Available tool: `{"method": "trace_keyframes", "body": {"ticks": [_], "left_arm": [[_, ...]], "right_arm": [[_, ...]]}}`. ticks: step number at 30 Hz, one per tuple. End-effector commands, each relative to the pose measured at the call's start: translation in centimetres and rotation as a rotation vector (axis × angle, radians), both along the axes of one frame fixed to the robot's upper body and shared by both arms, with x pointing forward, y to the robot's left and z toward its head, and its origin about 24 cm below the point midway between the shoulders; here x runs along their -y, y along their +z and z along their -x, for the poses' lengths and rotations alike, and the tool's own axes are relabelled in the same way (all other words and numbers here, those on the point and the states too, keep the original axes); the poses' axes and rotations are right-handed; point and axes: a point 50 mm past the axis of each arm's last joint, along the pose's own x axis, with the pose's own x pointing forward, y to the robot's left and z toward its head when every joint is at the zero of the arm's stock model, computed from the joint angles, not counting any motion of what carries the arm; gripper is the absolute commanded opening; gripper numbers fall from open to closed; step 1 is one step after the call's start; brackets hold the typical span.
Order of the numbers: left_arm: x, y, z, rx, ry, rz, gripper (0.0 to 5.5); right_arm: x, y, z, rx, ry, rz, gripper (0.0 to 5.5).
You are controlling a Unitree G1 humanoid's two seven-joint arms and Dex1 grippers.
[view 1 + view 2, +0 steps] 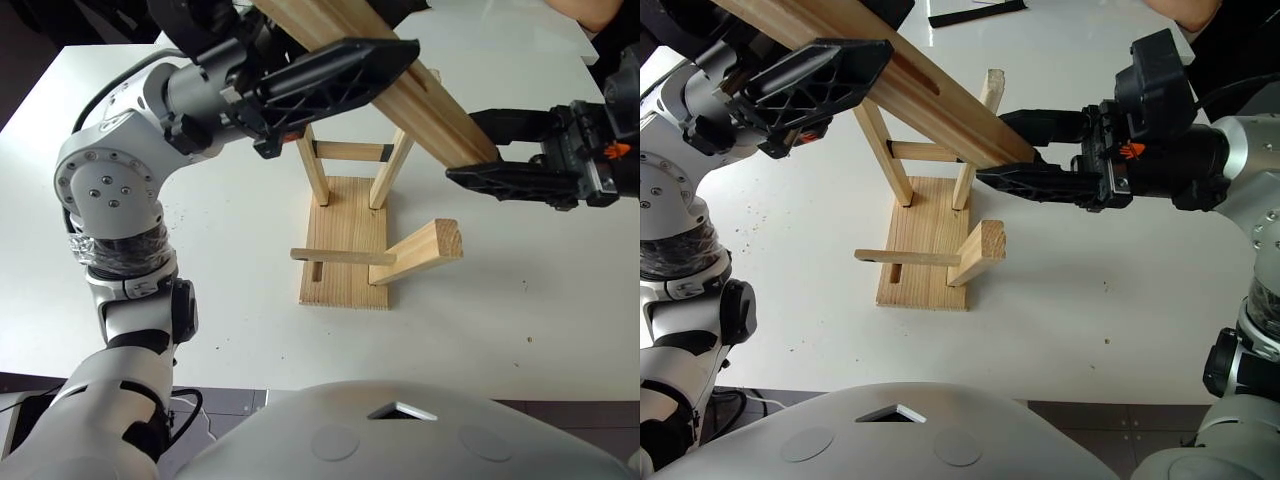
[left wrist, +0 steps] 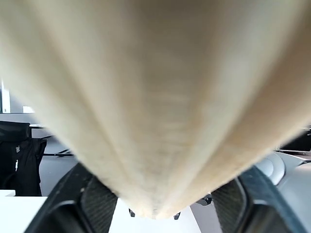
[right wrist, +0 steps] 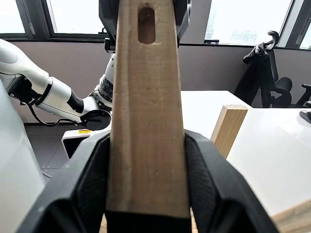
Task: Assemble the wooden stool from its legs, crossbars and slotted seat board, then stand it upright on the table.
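Observation:
A long slotted wooden plank (image 1: 425, 95) slants through the air above the table, seen close up in the right wrist view (image 3: 146, 121). My left gripper (image 1: 350, 55) is shut on its upper part. My right gripper (image 1: 490, 150) is shut on its lower end. Below, a flat slotted board (image 1: 345, 215) lies on the table with two legs (image 1: 315, 170) standing in it, joined by a crossbar (image 1: 350, 151). A third leg (image 1: 422, 252) leans tilted at the board's near right edge, with a thin crossbar (image 1: 340, 256) sticking out of it to the left.
The white table (image 1: 530, 300) has bare room to the right and in front of the flat board. A black strip (image 1: 975, 13) lies at the far edge.

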Motion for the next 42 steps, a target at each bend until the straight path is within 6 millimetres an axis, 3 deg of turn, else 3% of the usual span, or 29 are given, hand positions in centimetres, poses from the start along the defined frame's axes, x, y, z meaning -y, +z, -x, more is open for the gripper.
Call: {"method": "trace_keyframes", "body": {"ticks": [1, 9, 13, 14, 19, 22, 24, 28, 31, 34, 37, 39, 42], "left_arm": [[-0.1, 0.0, 0.4, 0.017, -0.039, -0.021, 2.16], [0.0, -0.1, -0.6, 0.011, 0.026, -0.023, 2.16], [0.1, 0.8, -1.9, 0.012, 0.109, 0.020, 2.15], [0.0, 1.4, -2.5, 0.009, 0.146, 0.044, 2.15], [-1.3, 4.7, -4.7, 0.021, 0.287, 0.172, 2.11], [-2.1, 5.8, -4.8, 0.053, 0.324, 0.175, 2.11], [-3.8, 6.1, -4.4, 0.094, 0.372, 0.091, 2.11], [-8.8, 4.3, -3.4, 0.189, 0.507, -0.202, 2.11], [-12.1, 3.2, -2.8, 0.245, 0.558, -0.391, 2.11], [-14.4, 1.9, -1.6, 0.247, 0.559, -0.510, 2.11], [-14.9, -0.7, -0.5, 0.205, 0.501, -0.563, 2.11], [-14.7, -2.9, 0.3, 0.163, 0.471, -0.568, 2.11], [-13.6, -4.3, 1.1, 0.138, 0.456, -0.547, 2.11]], "right_arm": [[0.4, 0.0, -0.4, 0.013, -0.040, 0.032, 2.05], [0.5, 0.2, -0.6, 0.058, -0.062, 0.049, 2.05], [0.9, -0.5, -2.1, 0.134, -0.216, 0.098, 2.05], [1.1, -1.0, -2.4, 0.137, -0.244, 0.121, 2.43], [2.2, -2.9, -3.4, 0.169, -0.362, 0.197, 3.21], [2.5, -3.3, -3.3, 0.173, -0.401, 0.191, 3.64], [2.8, -3.7, -2.8, 0.174, -0.419, 0.198, 3.70], [4.7, -4.7, -0.9, 0.127, -0.521, 0.171, 3.70], [6.9, -6.3, 2.2, 0.051, -0.668, 0.148, 3.70], [7.6, -7.3, 5.3, -0.005, -0.734, 0.131, 3.70], [7.5, -7.5, 6.8, -0.035, -0.749, 0.099, 3.70], [7.5, -7.6, 6.6, -0.046, -0.733, 0.097, 3.70], [7.3, -7.7, 6.1, -0.068, -0.691, 0.117, 3.70]]}}
